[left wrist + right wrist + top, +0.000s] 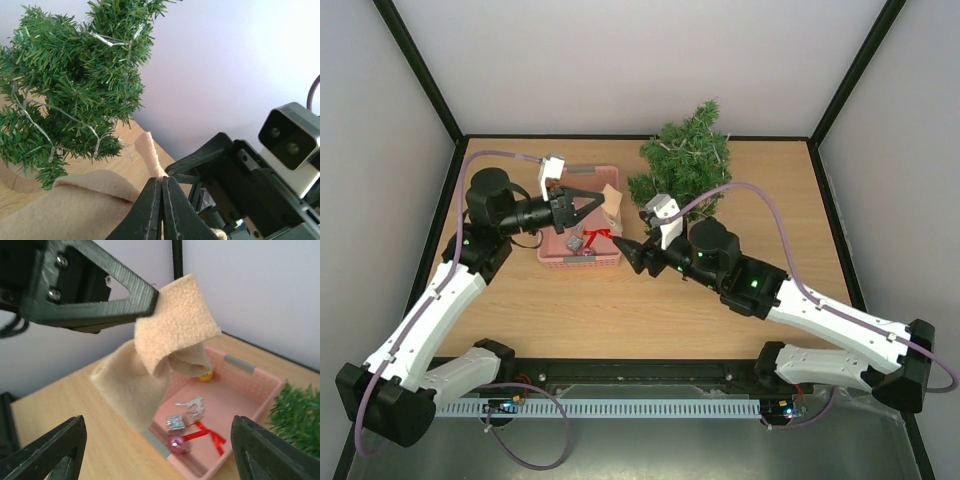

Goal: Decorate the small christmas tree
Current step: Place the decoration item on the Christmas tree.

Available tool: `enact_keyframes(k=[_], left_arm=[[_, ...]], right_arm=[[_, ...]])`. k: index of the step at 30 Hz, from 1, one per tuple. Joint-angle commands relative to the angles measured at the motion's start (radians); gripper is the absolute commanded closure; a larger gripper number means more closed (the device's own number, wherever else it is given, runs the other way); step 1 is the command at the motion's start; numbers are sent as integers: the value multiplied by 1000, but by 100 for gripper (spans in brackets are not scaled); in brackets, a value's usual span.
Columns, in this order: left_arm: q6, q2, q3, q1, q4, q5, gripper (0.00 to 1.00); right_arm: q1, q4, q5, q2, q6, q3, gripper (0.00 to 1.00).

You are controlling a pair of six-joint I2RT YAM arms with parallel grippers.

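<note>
A beige felt cloth (pixel 165 350) is pinched by the pressed-together fingers of the left gripper (pixel 601 203) above the pink basket (pixel 580 263). The right gripper (pixel 626 251) is spread wide beside it. The small christmas tree (pixel 685 160) is seen behind, to the right. Only an edge is gripped, so the limp cloth could be dropped or snagged.
</note>
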Motion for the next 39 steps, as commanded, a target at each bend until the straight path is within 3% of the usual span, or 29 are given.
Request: enact_keyframes(k=[1, 10, 17, 18, 19, 22, 26, 29, 33, 36, 39], left_arm=[[-49, -21, -9, -7, 61, 30, 97], [-96, -40, -23, -17, 94, 48, 98], [-108, -79, -41, -20, 81, 77, 97], [-112, -90, -44, -20, 86, 94, 96], [-121, -101, -48, -20, 93, 112, 92], [-80, -145, -43, -21, 39, 127, 63], [88, -162, 14, -21, -194, 99, 37], [149, -164, 63, -21, -304, -3, 36], [98, -181, 82, -21, -327, -132, 34], [15, -167, 62, -20, -265, -79, 34], [-133, -165, -11, -20, -95, 12, 36]], right_arm=[[9, 145, 101, 21, -280, -13, 23], [9, 208, 65, 69, -404, 9, 50], [10, 240, 106, 54, -573, -18, 96], [10, 241, 129, 49, -626, -27, 98], [10, 232, 138, 43, -674, -28, 98], [10, 231, 117, 4, -895, -72, 98], [10, 303, 81, -64, -1216, -169, 98], [10, 296, 112, -73, -1330, -159, 98], [9, 367, 140, -108, -1441, -181, 98], [10, 426, 136, -135, -1465, -191, 98], [10, 482, 89, -168, -1460, -207, 98]])
